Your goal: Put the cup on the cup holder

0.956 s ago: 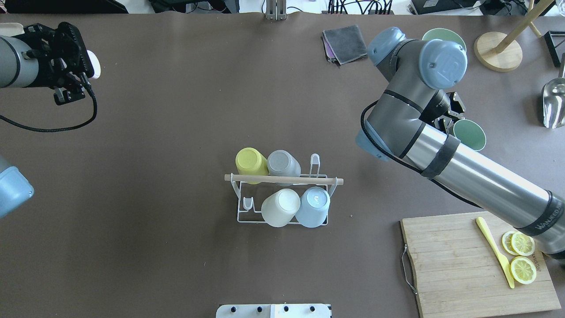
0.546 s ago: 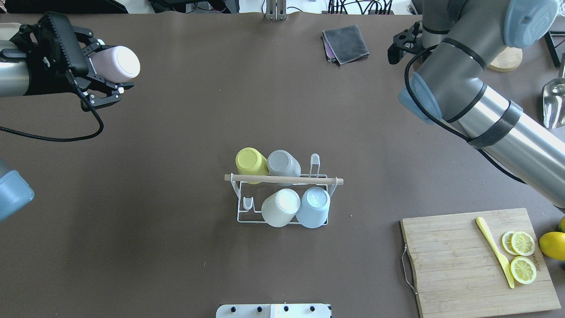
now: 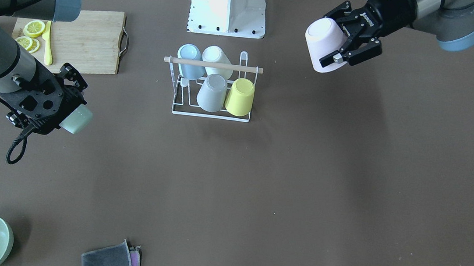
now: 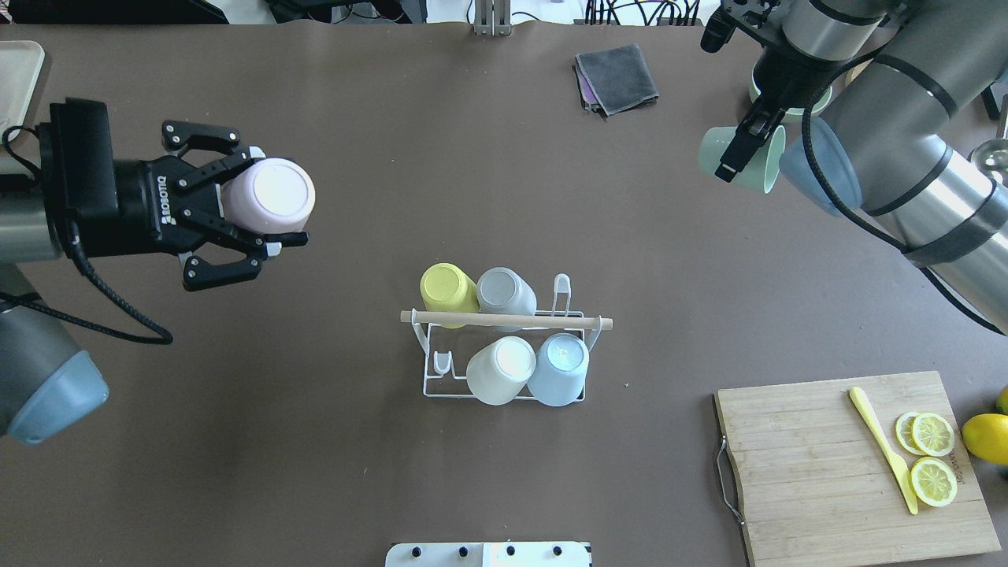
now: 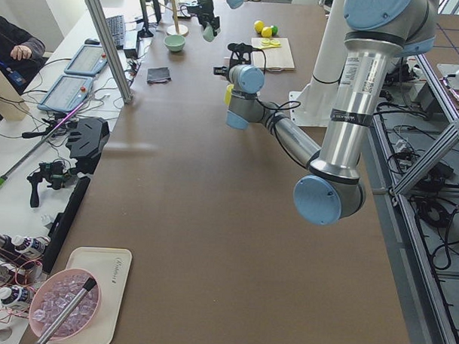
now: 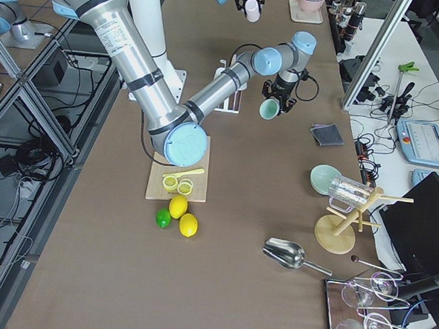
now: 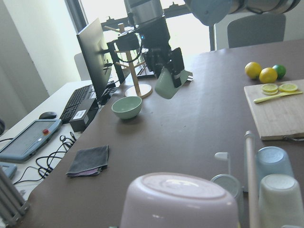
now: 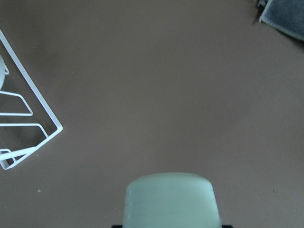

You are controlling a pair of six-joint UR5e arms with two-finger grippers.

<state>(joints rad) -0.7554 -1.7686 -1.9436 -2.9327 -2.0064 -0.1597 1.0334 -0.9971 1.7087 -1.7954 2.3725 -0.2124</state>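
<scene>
The left gripper has its fingers clamped on a pink cup, held above the table on the left, well apart from the cup holder, with the cup's closed base turned upward. The cup holder stands at the middle of the table and carries four upturned cups: a yellow cup and a grey cup on its far side, a cream cup and a light blue cup on its near side. The right gripper grips a green cup lifted clear of the table at the far right, near a folded grey cloth. A wooden cutting board lies at the near right.
</scene>
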